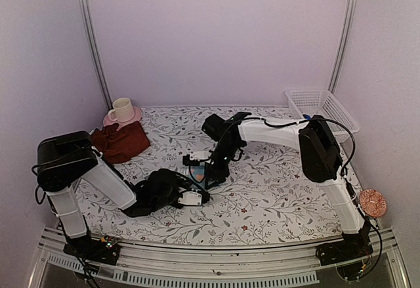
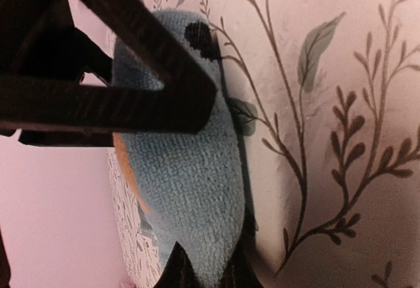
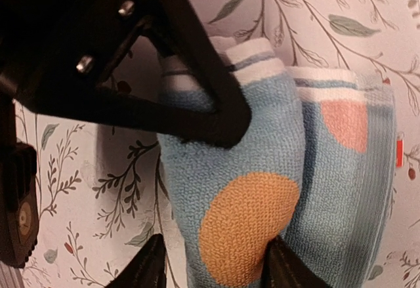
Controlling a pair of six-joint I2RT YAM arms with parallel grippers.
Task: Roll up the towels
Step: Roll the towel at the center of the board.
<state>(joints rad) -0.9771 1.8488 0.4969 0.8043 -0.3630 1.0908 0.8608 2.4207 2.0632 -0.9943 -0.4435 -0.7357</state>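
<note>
The light-blue towel [image 3: 262, 170], with orange and pink patches, lies partly rolled on the floral table covering mid-table; in the top view only a sliver of the light-blue towel [image 1: 199, 170] shows between the two wrists. My left gripper [image 2: 207, 271] is shut on one narrow end of the light-blue towel [image 2: 190, 189]. My right gripper [image 3: 213, 265] stands open astride the rolled part: one finger sits in the crease beside the roll, the other is clear of the cloth. The dark maroon towel [image 1: 121, 142] lies crumpled at the back left, away from both grippers.
A cream cup [image 1: 121, 110] on a pink saucer stands just behind the maroon towel. A white plastic basket [image 1: 321, 107] sits at the back right corner. A round reddish disc [image 1: 371, 201] lies by the right arm's lower link at the table's right edge.
</note>
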